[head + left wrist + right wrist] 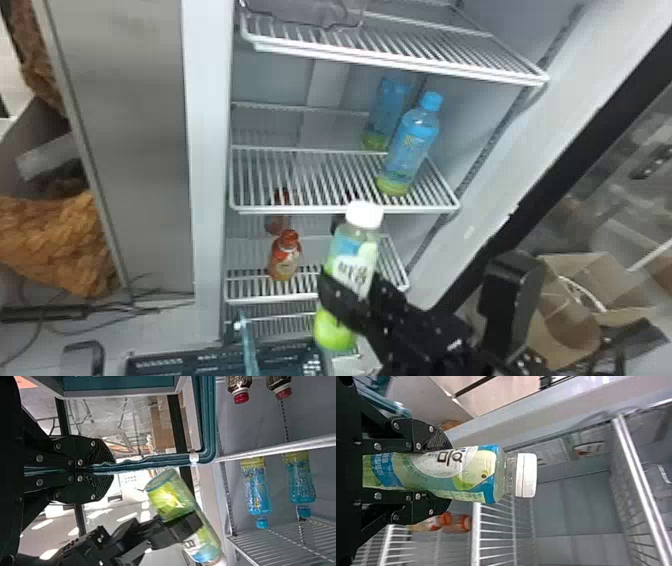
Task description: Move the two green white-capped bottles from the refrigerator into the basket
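Note:
My right gripper is shut around the body of a green white-capped bottle, held slightly tilted with its cap up, in front of the lower refrigerator shelves. In the right wrist view the gripper has a finger on either side of the bottle, and the white cap points away from it. The left wrist view shows my left gripper shut on the thin rim of the teal basket. Beyond those fingers, the same bottle hangs in the other gripper. A teal edge of the basket shows low in the head view.
Blue-capped bottles stand on the middle shelf, and a red-capped bottle on the shelf below. The upper shelf juts out above. Right of the refrigerator are its open door and a cardboard box.

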